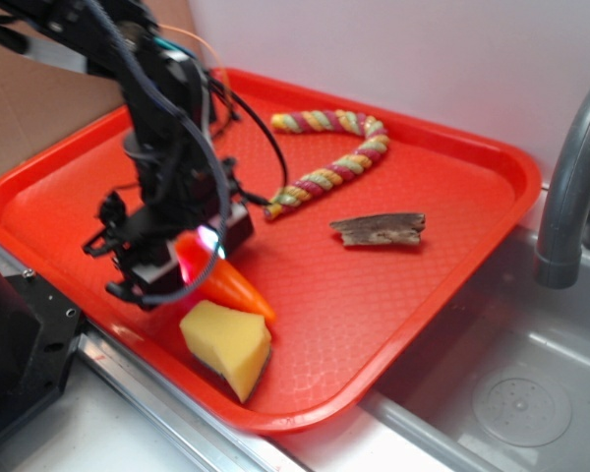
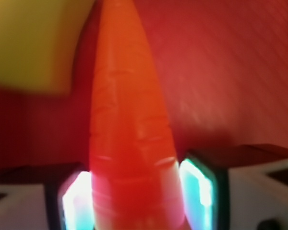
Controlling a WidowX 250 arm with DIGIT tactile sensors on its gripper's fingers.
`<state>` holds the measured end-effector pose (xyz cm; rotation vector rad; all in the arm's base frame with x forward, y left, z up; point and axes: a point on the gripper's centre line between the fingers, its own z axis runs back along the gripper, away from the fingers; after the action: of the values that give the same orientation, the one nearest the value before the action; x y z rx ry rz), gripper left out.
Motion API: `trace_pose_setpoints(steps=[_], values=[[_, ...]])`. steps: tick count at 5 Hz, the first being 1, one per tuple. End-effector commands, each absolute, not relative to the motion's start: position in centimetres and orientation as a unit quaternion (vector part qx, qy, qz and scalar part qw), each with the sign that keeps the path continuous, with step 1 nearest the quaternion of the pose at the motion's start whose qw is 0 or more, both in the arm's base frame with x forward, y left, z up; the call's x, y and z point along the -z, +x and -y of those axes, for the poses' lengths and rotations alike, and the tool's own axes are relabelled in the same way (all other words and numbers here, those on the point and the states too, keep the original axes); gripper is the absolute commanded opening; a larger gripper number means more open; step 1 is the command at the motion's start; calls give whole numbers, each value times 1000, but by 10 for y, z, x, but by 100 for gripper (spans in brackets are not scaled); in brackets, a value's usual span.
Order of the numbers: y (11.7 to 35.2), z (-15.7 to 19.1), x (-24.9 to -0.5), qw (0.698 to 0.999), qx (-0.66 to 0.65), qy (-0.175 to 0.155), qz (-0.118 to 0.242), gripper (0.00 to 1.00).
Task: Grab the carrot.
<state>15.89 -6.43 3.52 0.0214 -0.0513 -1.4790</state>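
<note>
The orange carrot (image 1: 240,286) lies on the red tray (image 1: 452,246) near its front edge, tip pointing toward the yellow sponge. My gripper (image 1: 191,260) is lowered over its thick end, which is hidden in the exterior view. In the wrist view the carrot (image 2: 129,124) runs up the middle from between my two glowing pads (image 2: 198,191). Both pads press against its sides, so my gripper (image 2: 137,194) is shut on the carrot. Its green stem is hidden.
A yellow sponge wedge (image 1: 228,340) sits just in front of the carrot tip, top left in the wrist view (image 2: 33,43). A twisted red-yellow-green rope (image 1: 336,157) and a brown wood piece (image 1: 379,229) lie farther back. A grey faucet (image 1: 568,187) and sink (image 1: 501,393) are to the right.
</note>
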Motion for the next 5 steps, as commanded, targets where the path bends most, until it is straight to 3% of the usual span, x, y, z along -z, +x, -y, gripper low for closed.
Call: trace_pose_setpoints(steps=[1, 2, 3, 4, 5], values=[[121, -8, -111, 878, 470, 82, 36, 0], [93, -51, -141, 931, 355, 72, 46, 0], [101, -93, -149, 969, 238, 68, 19, 0], [125, -88, -156, 991, 117, 71, -9, 0], [155, -71, -162, 996, 19, 85, 11, 0]])
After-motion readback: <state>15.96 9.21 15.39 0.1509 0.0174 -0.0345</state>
